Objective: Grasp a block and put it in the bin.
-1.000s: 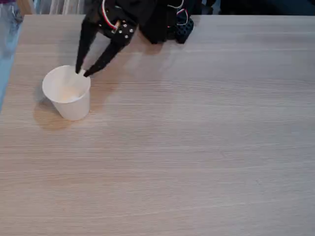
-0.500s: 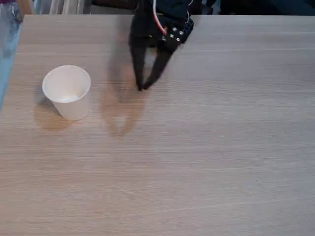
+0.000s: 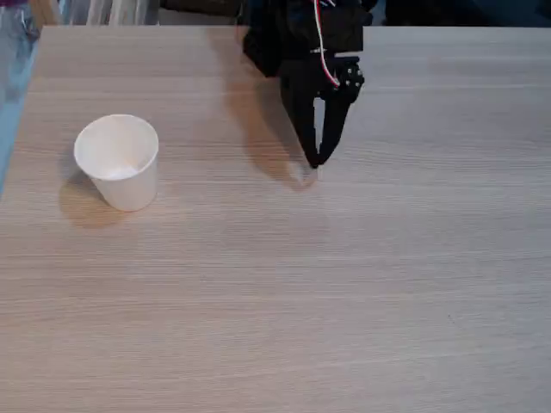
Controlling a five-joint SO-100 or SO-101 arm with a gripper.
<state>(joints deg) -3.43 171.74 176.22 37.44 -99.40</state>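
No text, label, brand, number or sign can be read on anything in the fixed view.

Black fingers (image 3: 315, 160) together, pointing down

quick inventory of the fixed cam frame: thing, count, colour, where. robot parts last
paper cup: one, white, upright on the left part of the table, open rim up.
table: one, light wood grain, under everything.
blue strip: one, along the left edge beyond the table; cannot tell what it is.
arm: one, black with red and white wires, at the top centre edge.
hand: one, black, pointing down to the table right of the cup, fingertips together.
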